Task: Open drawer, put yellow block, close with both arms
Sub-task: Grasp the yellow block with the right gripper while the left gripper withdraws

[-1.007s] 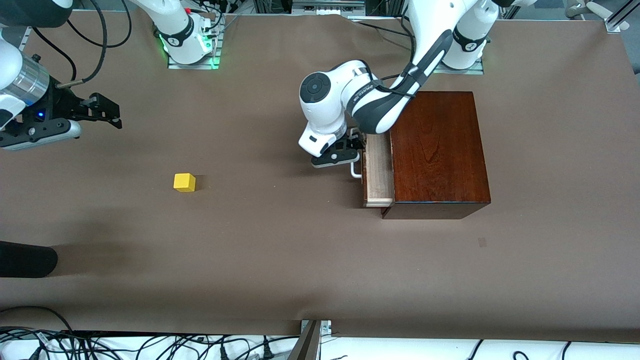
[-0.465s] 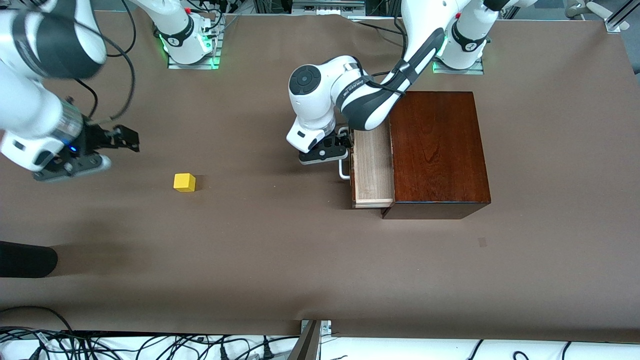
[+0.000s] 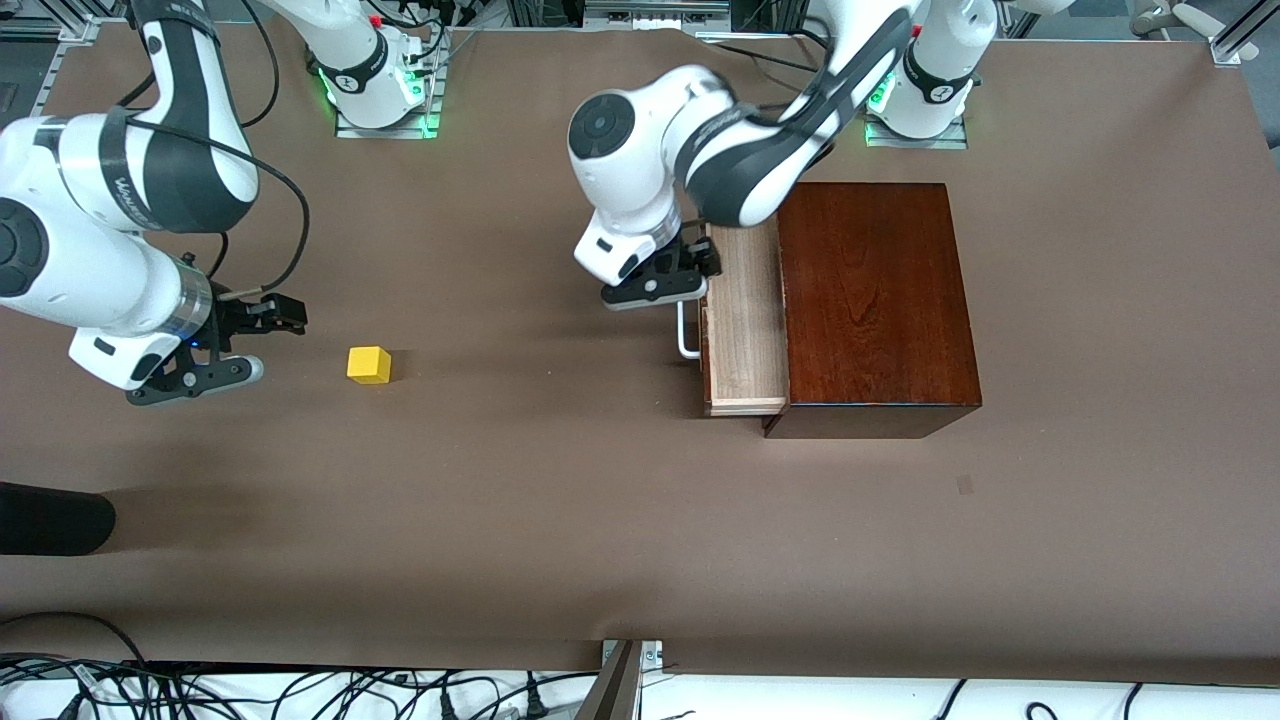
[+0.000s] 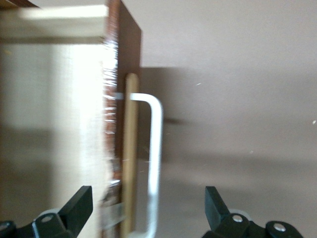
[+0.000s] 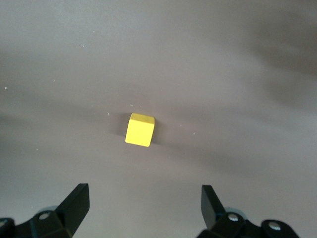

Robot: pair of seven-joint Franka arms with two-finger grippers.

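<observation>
Now drawer out; both hands spread, empty.

A robotics laboratory is indicated. Two white robot arms are bolted on metal base plates at the edge of a table covered with brown sheeting. Bundles of loose black cables are seen along the table's near edge, and aluminium framing is seen at a corner.

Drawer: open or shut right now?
Open. The drawer is pulled partway out of the box, its pale tray floor exposed and empty; the open left gripper is above its handle.
</observation>
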